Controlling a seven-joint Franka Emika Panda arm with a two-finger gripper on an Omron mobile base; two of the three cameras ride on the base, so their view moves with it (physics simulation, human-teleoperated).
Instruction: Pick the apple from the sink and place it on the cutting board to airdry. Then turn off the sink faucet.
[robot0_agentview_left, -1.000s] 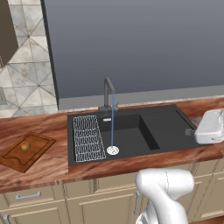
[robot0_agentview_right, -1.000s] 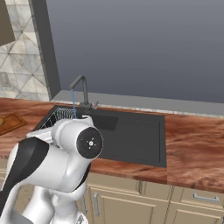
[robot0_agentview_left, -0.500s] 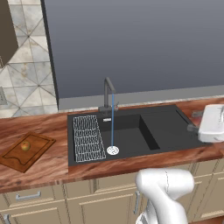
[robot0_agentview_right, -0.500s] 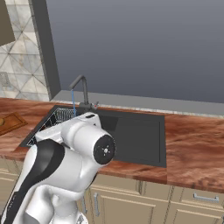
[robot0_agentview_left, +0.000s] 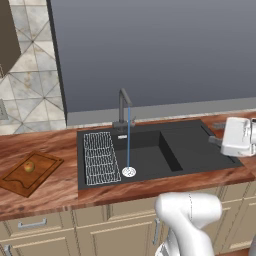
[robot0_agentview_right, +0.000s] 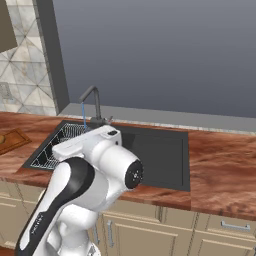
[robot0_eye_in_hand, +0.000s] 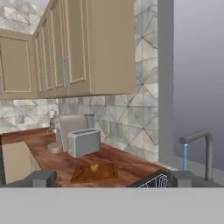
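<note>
The small orange-yellow apple lies on the reddish-brown cutting board, left of the black sink. In the hand view the apple rests on the board far ahead. The dark faucet stands behind the bowl, and a thin blue stream of water falls from its spout. My gripper hovers at the sink's right end, pointing left, open and holding nothing. Its fingertips stand wide apart. From the right base view I see the faucet past my arm.
A white wire rack lies in the sink's left part, and a white drain strainer sits under the stream. A toaster stands on the wooden counter beyond the board. Wall cupboards hang above it.
My hand has risen a little at the sink's right end. In the right base view my elbow has swung to the right. The apple, the board and the running water are unchanged.
</note>
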